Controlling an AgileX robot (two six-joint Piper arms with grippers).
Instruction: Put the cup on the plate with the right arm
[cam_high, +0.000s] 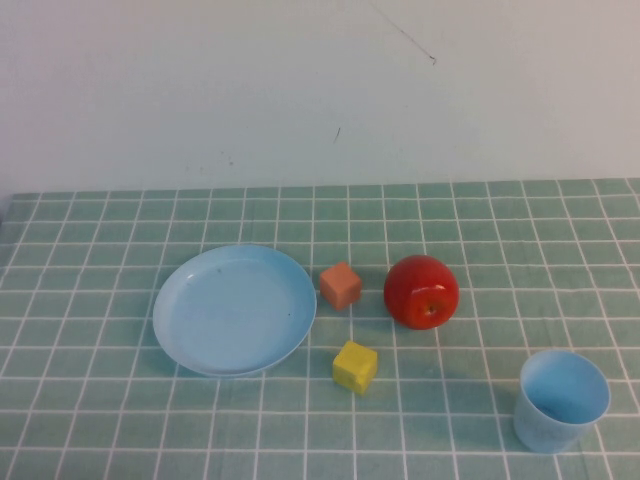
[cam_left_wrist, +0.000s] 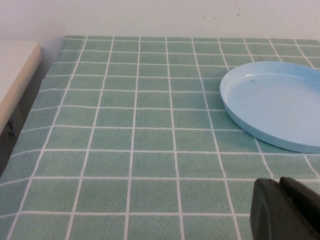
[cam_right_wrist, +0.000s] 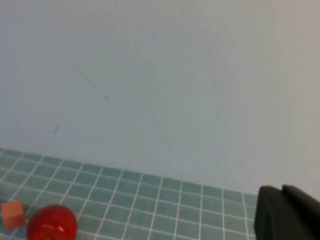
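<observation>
The small light blue cup (cam_high: 562, 399) stands upright on the green checked cloth at the front right. The wide light blue plate (cam_high: 235, 309) lies at the left of centre, and it also shows in the left wrist view (cam_left_wrist: 274, 102). Neither arm shows in the high view. My left gripper (cam_left_wrist: 279, 181) is shut and empty, low over the cloth, short of the plate. My right gripper (cam_right_wrist: 281, 189) is shut and empty, raised and facing the back wall; the cup is out of its view.
A red apple (cam_high: 422, 291) sits right of the plate, with an orange cube (cam_high: 341, 286) between them and a yellow cube (cam_high: 355, 367) in front. The apple (cam_right_wrist: 52, 223) and orange cube (cam_right_wrist: 13, 214) also show in the right wrist view. A white table edge (cam_left_wrist: 15, 70) lies to the left of the cloth.
</observation>
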